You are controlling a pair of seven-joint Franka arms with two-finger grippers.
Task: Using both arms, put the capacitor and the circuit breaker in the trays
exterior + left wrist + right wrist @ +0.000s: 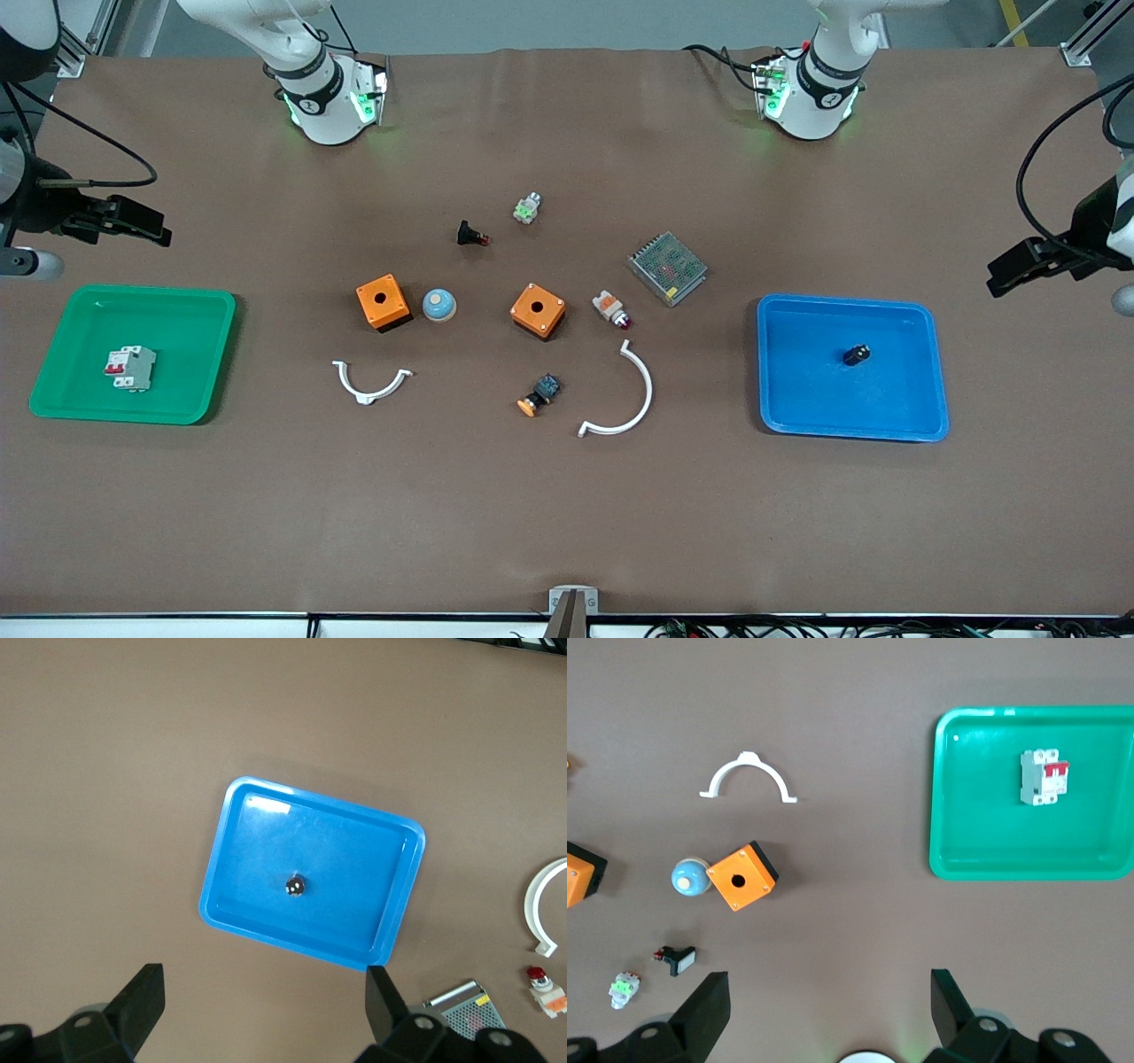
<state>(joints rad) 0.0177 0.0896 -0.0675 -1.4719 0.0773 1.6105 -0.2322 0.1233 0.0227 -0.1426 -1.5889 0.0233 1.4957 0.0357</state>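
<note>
The capacitor (856, 355) lies in the blue tray (921, 425), the circuit breaker (130, 368) in the green tray (204, 399); both placements look done, so the left gripper (1019, 268) and right gripper (133, 221), jaws wide and empty, should simply hold clear.

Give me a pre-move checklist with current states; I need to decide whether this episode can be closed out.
1. Capacitor lies inside the blue tray: ok.
2. Circuit breaker lies inside the green tray: ok.
3. Left gripper open, holding nothing, up at the left arm's end of the table: ok.
4. Right gripper open, holding nothing, up at the right arm's end: ok.
5. Both parts well clear of the tray rims: ok.
6. Capacitor at rest, not rolling: cannot tell.
</note>
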